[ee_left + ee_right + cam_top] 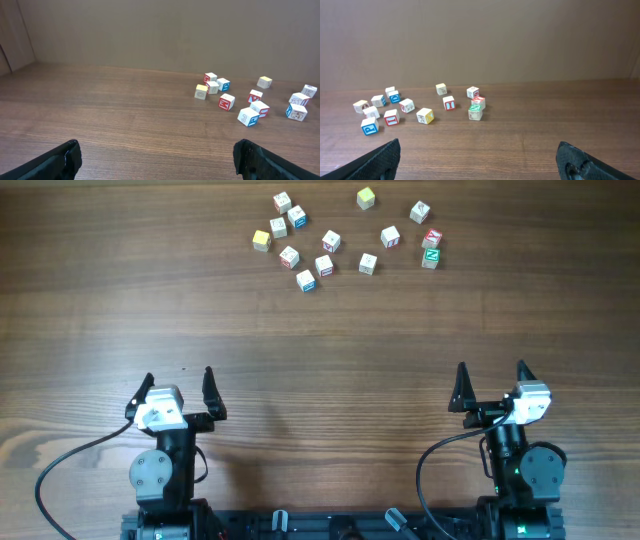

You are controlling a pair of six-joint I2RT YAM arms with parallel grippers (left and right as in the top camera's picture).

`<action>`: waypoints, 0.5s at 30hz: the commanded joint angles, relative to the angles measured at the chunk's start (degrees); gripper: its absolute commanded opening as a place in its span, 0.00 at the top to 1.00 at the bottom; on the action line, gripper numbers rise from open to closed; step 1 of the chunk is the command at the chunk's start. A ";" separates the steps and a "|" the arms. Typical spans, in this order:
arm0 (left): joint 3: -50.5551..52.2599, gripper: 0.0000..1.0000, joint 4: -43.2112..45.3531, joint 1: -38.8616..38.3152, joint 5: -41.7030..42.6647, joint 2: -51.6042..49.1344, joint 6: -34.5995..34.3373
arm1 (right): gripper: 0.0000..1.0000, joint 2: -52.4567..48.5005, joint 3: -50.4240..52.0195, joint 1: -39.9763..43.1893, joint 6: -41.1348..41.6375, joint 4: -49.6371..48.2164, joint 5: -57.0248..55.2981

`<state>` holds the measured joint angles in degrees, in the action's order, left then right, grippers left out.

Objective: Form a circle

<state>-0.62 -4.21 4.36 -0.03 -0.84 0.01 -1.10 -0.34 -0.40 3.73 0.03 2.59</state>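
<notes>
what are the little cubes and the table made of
The cubes look like wood: pale matte faces with coloured letters and borders that seem painted or printed on, though painted plastic cannot be ruled out. The table shows brown wood grain in long streaks with a low sheen; whether it is solid wood, veneer or laminate, the pictures do not tell.

I have both arms drawn back over their bases, wrists pointing forward side by side and well apart. The left gripper (178, 377) has its jaws spread wide with nothing between them; the right gripper (491, 370) matches it, wide and empty.
</notes>
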 commanded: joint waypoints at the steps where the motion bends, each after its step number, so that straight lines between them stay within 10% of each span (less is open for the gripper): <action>1: 0.31 0.00 -0.09 0.48 1.07 0.02 1.07 | 0.00 0.52 0.02 -1.64 -0.70 -0.09 0.92; 15: 0.31 0.00 -0.09 0.48 1.09 0.02 1.07 | 0.00 0.52 0.02 -1.64 -0.70 -0.09 0.92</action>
<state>-0.62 -4.21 4.36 -0.03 -0.84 0.01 -1.10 -0.34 -1.80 3.73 0.01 2.76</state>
